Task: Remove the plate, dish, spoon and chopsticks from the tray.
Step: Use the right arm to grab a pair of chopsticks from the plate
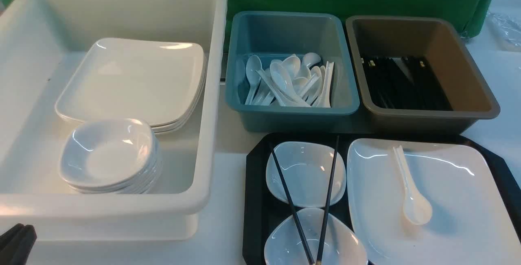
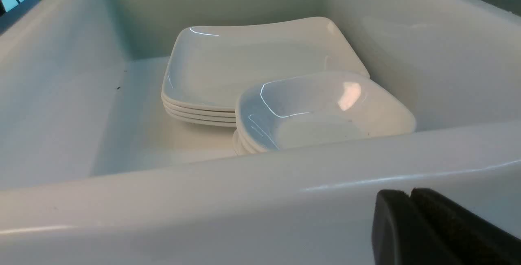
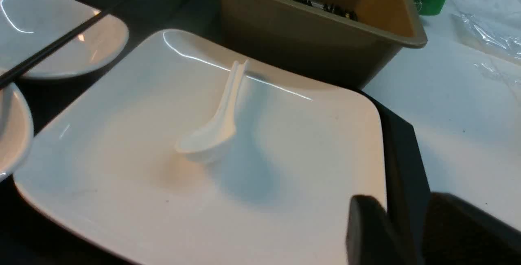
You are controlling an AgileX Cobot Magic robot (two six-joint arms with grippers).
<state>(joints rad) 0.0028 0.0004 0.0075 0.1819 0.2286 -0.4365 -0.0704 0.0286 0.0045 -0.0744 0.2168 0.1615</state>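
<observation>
The black tray [image 1: 254,200] lies at the front right. It holds the large white plate [image 1: 447,200], and the white spoon [image 1: 411,196] lies in that plate, bowl toward me. Left of the plate sit a small white dish [image 1: 305,167] and a second dish [image 1: 313,242], with the black chopsticks [image 1: 327,200] resting across both. My left gripper [image 1: 16,242] hangs shut outside the white bin's near wall, holding nothing. In the right wrist view, my right gripper [image 3: 403,202] stands slightly open and empty, over the plate's [image 3: 285,155] corner and the tray's rim [image 3: 401,155], short of the spoon [image 3: 215,130].
A deep white bin [image 1: 211,94] at the left holds a stack of plates [image 1: 134,77] and a stack of small bowls [image 1: 108,155]. Behind the tray, a teal bin [image 1: 293,112] contains several spoons and a brown bin [image 1: 423,116] contains black chopsticks. A green backdrop closes the rear.
</observation>
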